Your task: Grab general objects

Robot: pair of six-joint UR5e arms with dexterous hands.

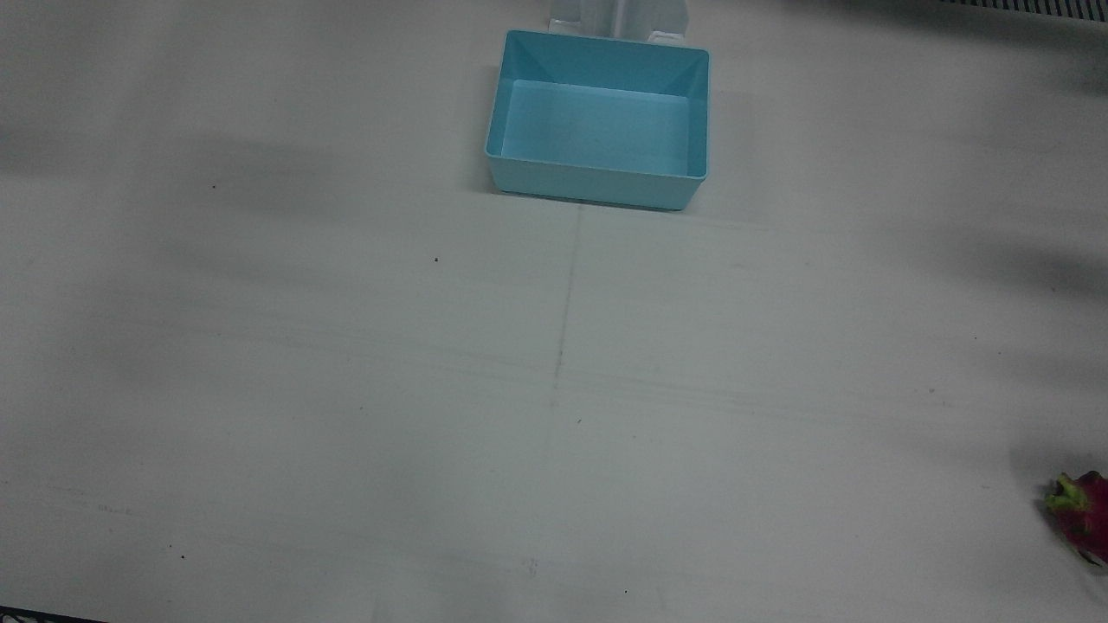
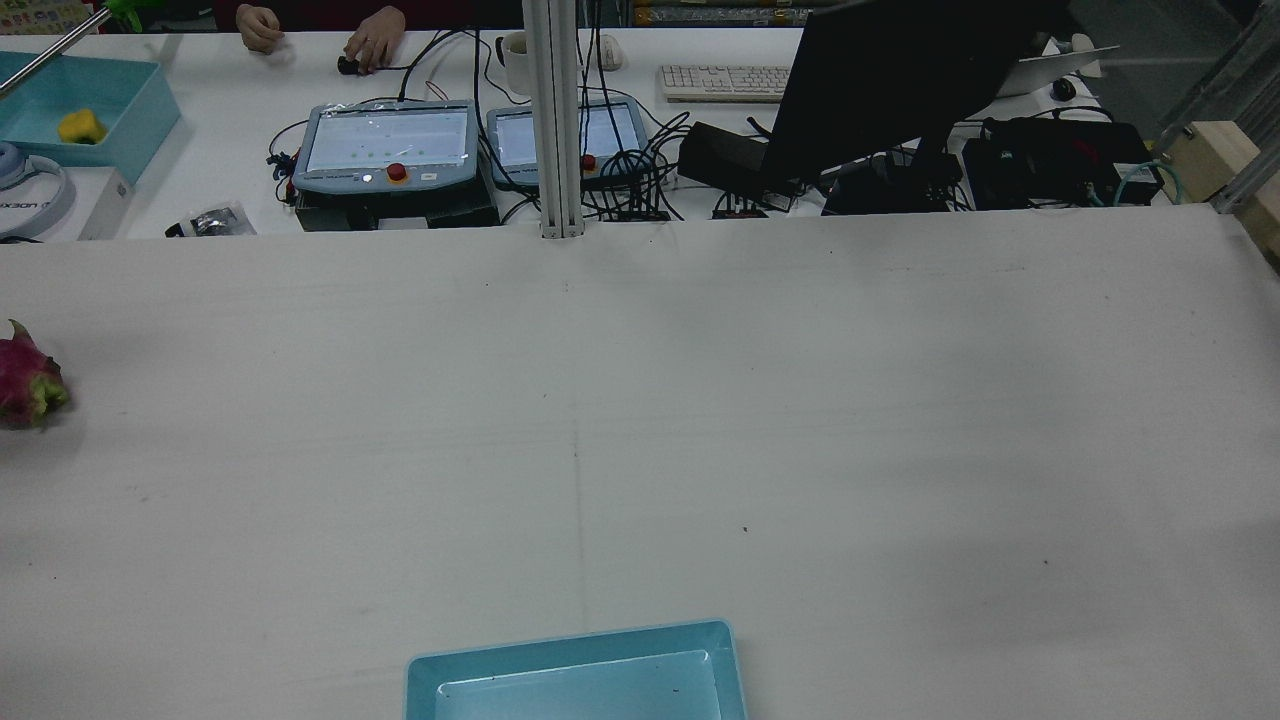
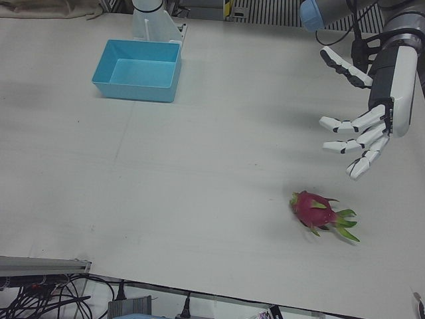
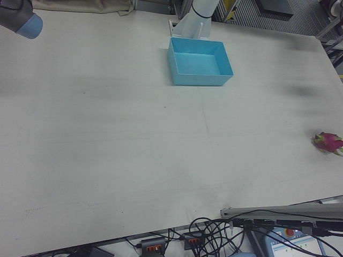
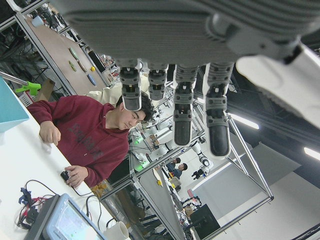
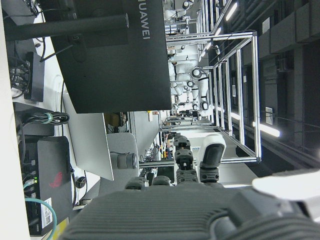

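Note:
A pink dragon fruit (image 3: 315, 211) with green scales lies on the white table, near the edge on my left arm's side; it also shows in the rear view (image 2: 28, 378), the front view (image 1: 1082, 519) and the right-front view (image 4: 328, 142). My left hand (image 3: 362, 126) hangs open above the table, fingers spread and nearly level, a short way behind the fruit and clear of it. The left hand view shows its fingers (image 5: 175, 107), with nothing between them. My right hand (image 6: 192, 165) appears only in its own view, fingers loosely apart and holding nothing.
A light blue bin (image 1: 597, 177) stands empty at the table's middle, near the pedestals. Beyond the far edge are teach pendants (image 2: 385, 145), a monitor (image 2: 900, 80), cables and a person's hands (image 2: 372, 40). A second blue bin (image 2: 110, 120) sits on that desk.

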